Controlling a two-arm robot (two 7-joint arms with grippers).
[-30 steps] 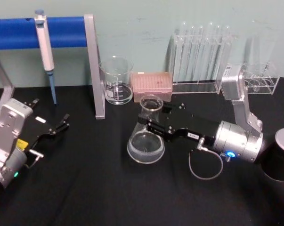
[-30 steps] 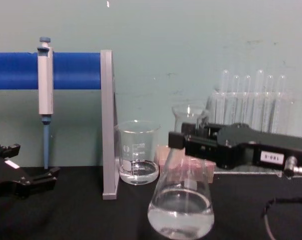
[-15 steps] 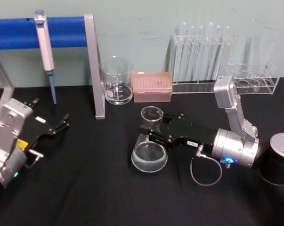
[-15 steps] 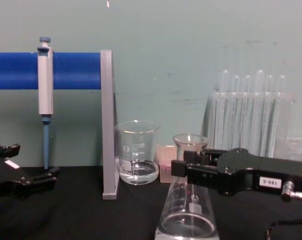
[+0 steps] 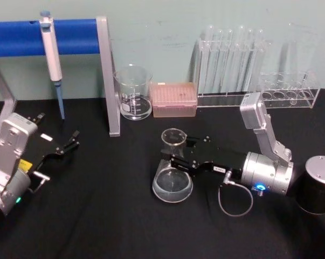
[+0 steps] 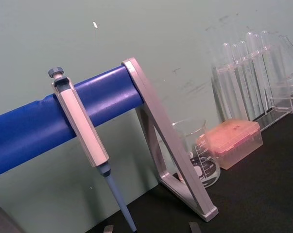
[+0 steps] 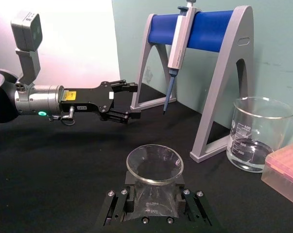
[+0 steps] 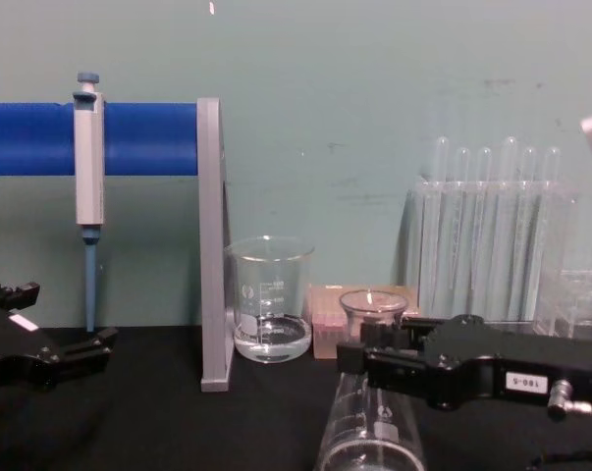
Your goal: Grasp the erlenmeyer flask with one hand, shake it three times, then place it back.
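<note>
Grip is firm: the right gripper (image 5: 175,156) is clenched on the neck of the erlenmeyer flask (image 5: 172,185), one jaw on each side just under the flared rim. The flask stands upright near the middle of the black cloth (image 5: 124,226). Its wide base is down at the cloth, though whether it touches cannot be told. The gripper's body reaches in from the flask's 3 o'clock.

From the right wrist, the flask (image 7: 154,167) shows its open mouth between the two jaws. In the chest view the right gripper (image 8: 374,359) crosses the flask (image 8: 372,306) below its rim.

Taking the flask as centre in the head view, the beaker (image 5: 133,100) is at 11 o'clock. The pink tip box (image 5: 174,99) is at 12, and the test tubes (image 5: 229,59) are at 1. A pipette (image 5: 50,51) hangs on the blue bar (image 5: 19,36) at 10.

The left gripper (image 5: 59,127) is parked well apart at 9 o'clock, fingers spread and holding nothing.
</note>
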